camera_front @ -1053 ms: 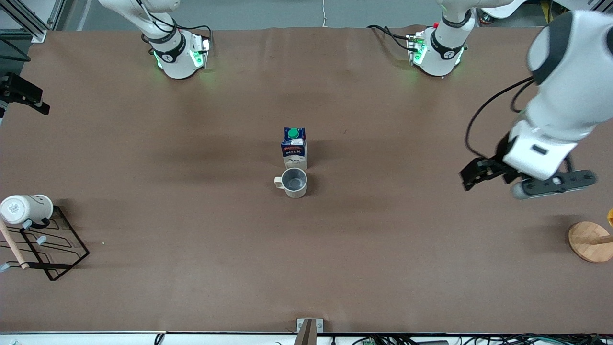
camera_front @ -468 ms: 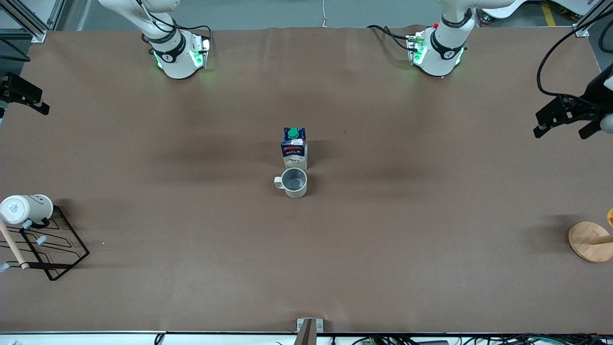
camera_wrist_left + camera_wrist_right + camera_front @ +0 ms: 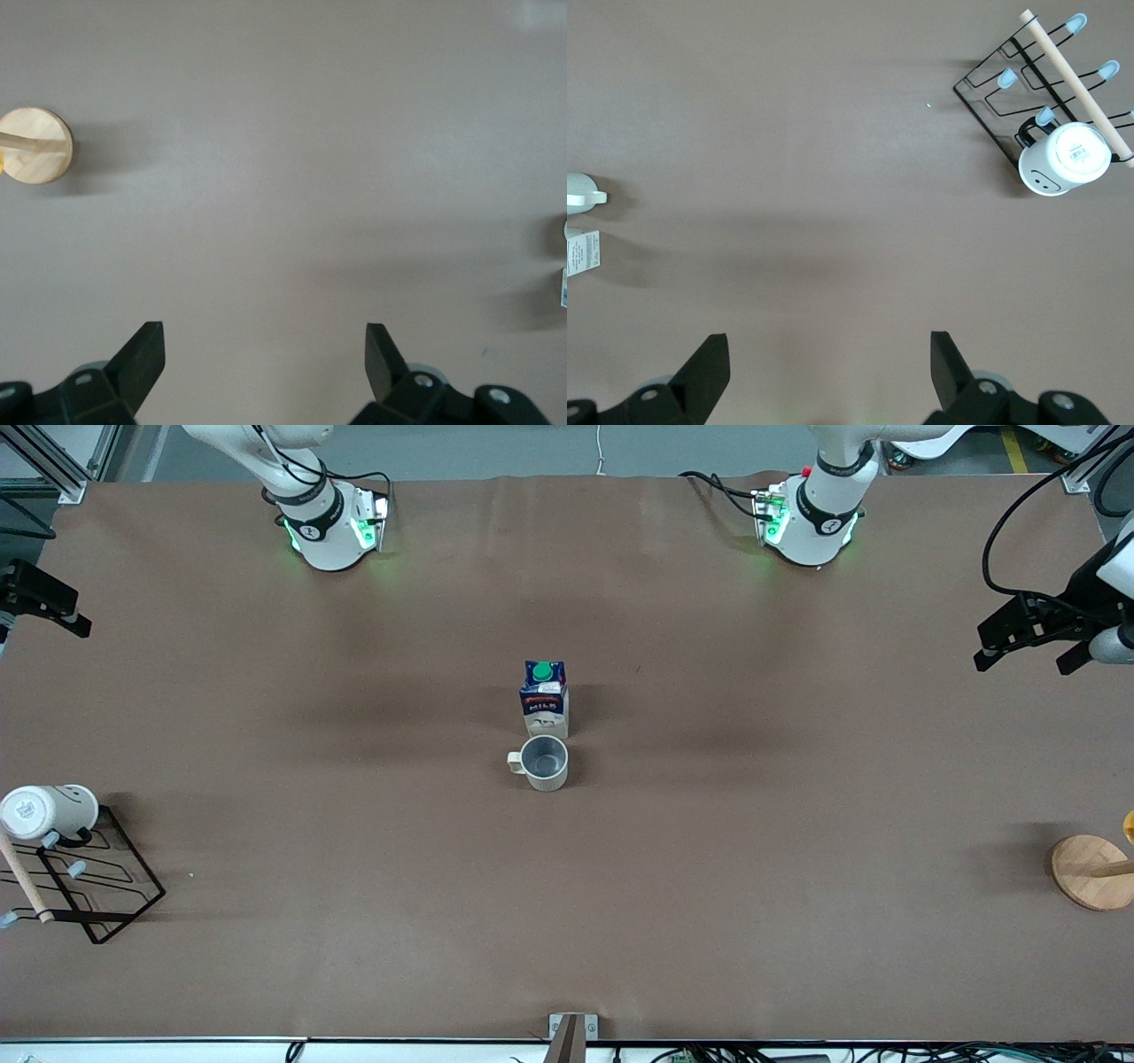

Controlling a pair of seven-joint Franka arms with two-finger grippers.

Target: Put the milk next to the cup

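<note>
The milk (image 3: 543, 698), a blue and white carton with a green cap, stands upright at the table's middle. The grey-beige cup (image 3: 543, 763) stands just nearer to the front camera, close beside the carton, its handle toward the right arm's end. My left gripper (image 3: 1021, 666) is open and empty, up in the air over the table's edge at the left arm's end; its wrist view (image 3: 264, 354) shows bare table between the fingers. My right gripper (image 3: 830, 359) is open and empty, high over bare table, and at the front view's left edge. Cup (image 3: 580, 192) and milk (image 3: 580, 252) show at the right wrist view's edge.
A black wire rack (image 3: 89, 886) with a larger white mug (image 3: 44, 812) on it stands at the right arm's end. A round wooden stand (image 3: 1091, 871) sits at the left arm's end and shows in the left wrist view (image 3: 35, 146).
My left arm has risen and swung away from over the table toward its end edge, gripper open throughout. Milk and cup have not moved.
</note>
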